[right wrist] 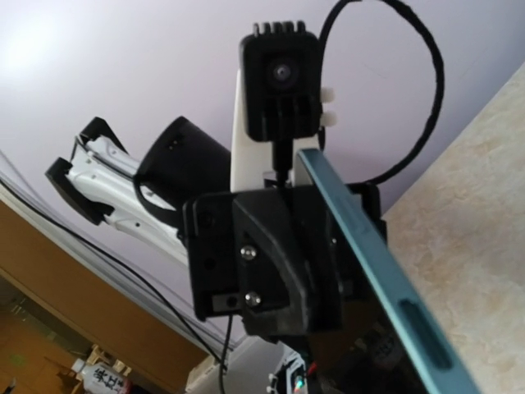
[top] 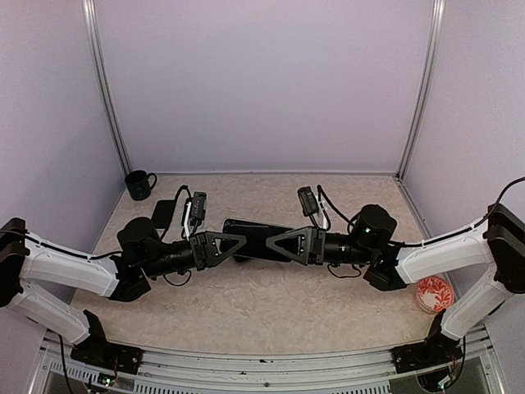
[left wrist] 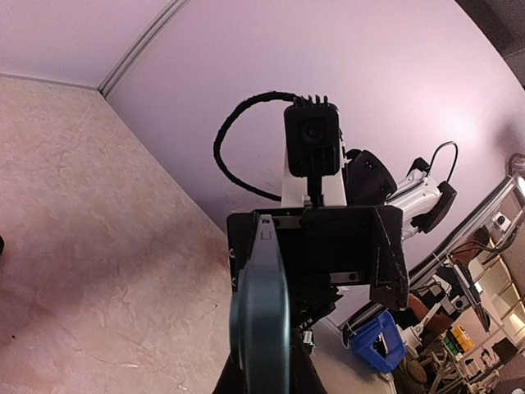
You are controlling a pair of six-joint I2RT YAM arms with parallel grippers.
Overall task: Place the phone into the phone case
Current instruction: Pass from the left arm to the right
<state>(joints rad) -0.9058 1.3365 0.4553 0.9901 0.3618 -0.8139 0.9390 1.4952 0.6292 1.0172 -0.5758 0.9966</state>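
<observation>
starting with the top external view: the left tool and right tool meet nose to nose over the middle of the counter. the left is clamped on one end and the right is closing on the other end of a dark phone, which spans the gap between them. whether a case is already on it cannot be told. a dark green mug stands at the far left corner. a flat black object lies near it, partly behind the left arm, and its identity is unclear. a red-and-white dish sits by the right arm.

left wrist view: the phone shows edge-on as a teal strip. its far end enters the open right tool. the marbled counter lies to the left.

right wrist view: the teal phone edge runs diagonally, with a slot-shaped feature on it. its far end is gripped in the left tool, with the counter at right.
</observation>
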